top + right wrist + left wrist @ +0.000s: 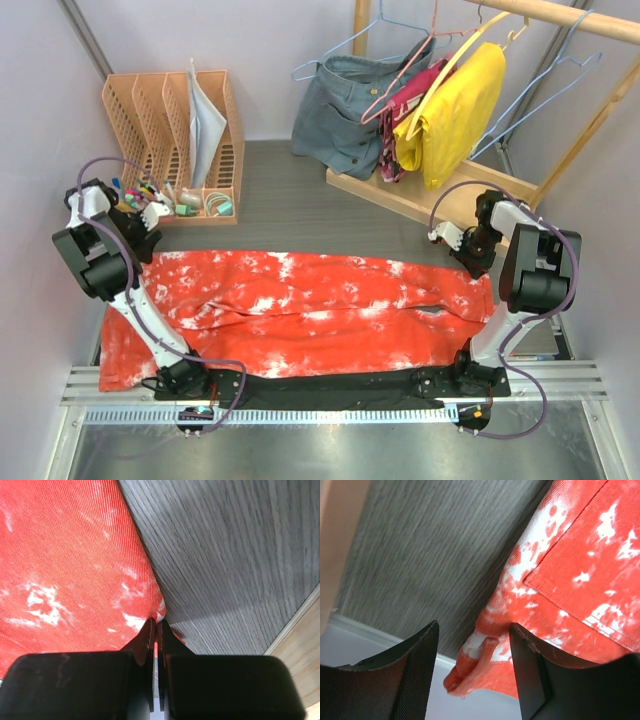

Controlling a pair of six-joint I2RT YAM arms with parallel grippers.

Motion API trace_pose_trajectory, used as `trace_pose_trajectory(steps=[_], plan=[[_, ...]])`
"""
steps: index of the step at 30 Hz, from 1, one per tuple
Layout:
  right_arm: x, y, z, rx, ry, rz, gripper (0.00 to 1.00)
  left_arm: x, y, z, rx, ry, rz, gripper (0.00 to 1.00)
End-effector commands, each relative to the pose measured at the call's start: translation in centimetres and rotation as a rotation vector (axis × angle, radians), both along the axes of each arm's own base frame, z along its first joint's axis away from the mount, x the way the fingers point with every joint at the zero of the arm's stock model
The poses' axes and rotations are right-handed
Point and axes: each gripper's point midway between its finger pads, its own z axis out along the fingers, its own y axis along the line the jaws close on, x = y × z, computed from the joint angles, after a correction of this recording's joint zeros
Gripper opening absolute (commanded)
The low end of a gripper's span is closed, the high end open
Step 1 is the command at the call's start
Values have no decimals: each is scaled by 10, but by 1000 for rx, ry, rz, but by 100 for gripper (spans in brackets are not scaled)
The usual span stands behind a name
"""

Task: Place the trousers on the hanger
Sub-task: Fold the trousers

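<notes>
The red-orange tie-dye trousers lie spread flat across the table, with one end draped over the near left edge. My left gripper hangs open over their far left corner; in the left wrist view a rolled corner of the trousers lies between the fingers, which do not touch it. My right gripper is shut on the trousers' far right edge; in the right wrist view the cloth is pinched at the tips. An empty light-blue wire hanger hangs on the rack at the far right.
A wooden rack at the back right carries a grey-blue denim garment on another blue hanger, a yellow garment and a pink hanger. An orange file organizer with pens stands at the back left, close to the left gripper.
</notes>
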Motion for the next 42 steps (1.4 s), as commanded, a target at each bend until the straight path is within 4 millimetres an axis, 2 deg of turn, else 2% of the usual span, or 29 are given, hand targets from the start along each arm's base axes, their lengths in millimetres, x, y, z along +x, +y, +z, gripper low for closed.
trace_pose_trajectory(steps=[1, 4, 7, 8, 11, 13, 17, 21, 23, 26, 27, 28, 29, 30, 31, 32, 33, 34, 35, 36, 37, 38, 40, 41, 42], plan=[[22, -9, 4, -26, -83, 6, 1, -4, -2, -10, -5, 36, -42, 59], [23, -10, 4, -29, -90, 3, 1, -9, -2, -21, -3, 65, -35, 54], [28, -10, 6, -34, -115, -12, 1, -17, -1, -30, 11, 126, -44, 37], [29, -11, 7, -34, -122, -19, 1, -17, -1, -30, 7, 136, -41, 26], [44, -13, 14, -42, -184, -47, 1, -9, -3, -20, -13, 114, -2, 9], [57, -15, 22, -47, -237, -73, 1, 4, -3, -9, -14, 57, 65, 1], [88, -26, 45, -73, -382, -127, 1, 39, 0, 46, -6, -122, 143, 0], [109, -32, 76, -77, -484, -144, 1, 52, -4, 86, -36, -202, 172, 0], [111, -33, 90, -67, -523, -148, 1, 51, -7, 103, -32, -236, 173, 0], [107, -37, 115, -69, -590, -149, 1, 51, -10, 118, -32, -288, 196, 0], [104, -37, 118, -61, -603, -148, 1, 50, -10, 133, -25, -329, 214, 0], [100, -37, 131, -63, -637, -145, 1, 50, -12, 141, -38, -359, 223, 0], [98, -39, 137, -66, -656, -143, 1, 47, -15, 147, -51, -371, 230, 0], [92, -42, 139, -56, -665, -153, 1, 40, -15, 162, -52, -401, 244, 0], [87, -45, 145, -57, -682, -160, 1, 35, -16, 168, -61, -412, 251, 0], [80, -46, 160, -69, -723, -150, 1, 27, -20, 168, -79, -409, 260, 0], [67, -52, 159, -75, -722, -164, 1, 18, -16, 174, -77, -425, 276, 0], [60, -52, 162, -69, -734, -155, 1, 7, -19, 188, -64, -460, 265, 0], [50, -52, 162, -68, -725, -145, 1, -10, -25, 183, -77, -432, 263, 0], [36, -52, 165, -88, -742, -120, 1, -23, -18, 183, -56, -435, 275, 0], [26, -57, 165, -89, -745, -121, 1, -36, -20, 195, -17, -475, 251, 0], [13, -56, 163, -89, -732, -117, 1, -55, -26, 180, -34, -426, 250, 0], [-13, -58, 159, -110, -723, -85, 1, -82, -20, 174, -6, -418, 230, 0], [-28, -54, 150, -95, -685, -76, 1, -102, -29, 160, -23, -375, 236, 0], [-41, -51, 141, -113, -659, -15, 1, -119, -25, 152, -4, -340, 250, 0]])
